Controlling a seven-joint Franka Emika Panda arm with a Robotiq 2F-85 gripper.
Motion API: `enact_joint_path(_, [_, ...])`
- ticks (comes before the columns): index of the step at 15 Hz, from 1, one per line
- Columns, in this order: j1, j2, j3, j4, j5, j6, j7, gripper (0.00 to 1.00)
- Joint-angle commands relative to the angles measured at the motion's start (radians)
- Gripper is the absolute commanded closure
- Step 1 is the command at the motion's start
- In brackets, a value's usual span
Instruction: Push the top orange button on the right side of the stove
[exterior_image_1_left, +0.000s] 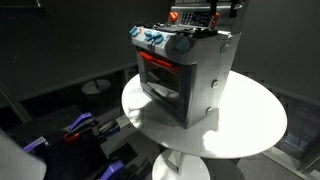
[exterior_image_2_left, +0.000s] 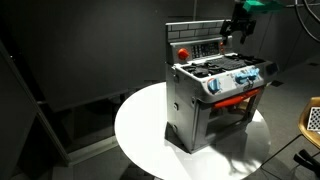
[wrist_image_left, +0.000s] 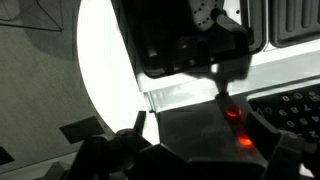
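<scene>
The stove (exterior_image_1_left: 185, 75) is a silver-grey toy oven with a red-orange door handle and blue knobs, standing on a round white table (exterior_image_1_left: 250, 125); it also shows in the other exterior view (exterior_image_2_left: 215, 95). My gripper (exterior_image_1_left: 205, 14) (exterior_image_2_left: 238, 28) hovers just above the stove's raised back panel, at its right end. In the blurred wrist view, two glowing orange buttons sit on a dark grey panel, the top one (wrist_image_left: 231, 112) above the lower one (wrist_image_left: 243, 141). My gripper (wrist_image_left: 205, 150) looks open, with dark fingers on either side of that panel, and holds nothing.
The white table edge (exterior_image_2_left: 135, 140) drops off to a dark floor all round. Purple and red clamps sit on a dark stand beside the table. A dark wall stands behind the stove.
</scene>
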Motion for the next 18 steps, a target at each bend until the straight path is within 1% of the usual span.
enact_joint_path(1, [0.005, 0.043, -0.008, 0.064, 0.022, 0.000, -0.002, 0.00])
enact_joint_path(5, [0.005, 0.068, -0.010, 0.091, 0.018, 0.009, -0.002, 0.00])
enact_joint_path(7, [0.002, 0.064, -0.009, 0.090, 0.024, -0.007, -0.010, 0.00])
enact_joint_path(14, [-0.009, -0.005, -0.005, 0.020, 0.042, -0.063, -0.068, 0.00])
enact_joint_path(18, [-0.021, -0.046, -0.003, -0.016, 0.070, -0.138, -0.125, 0.00])
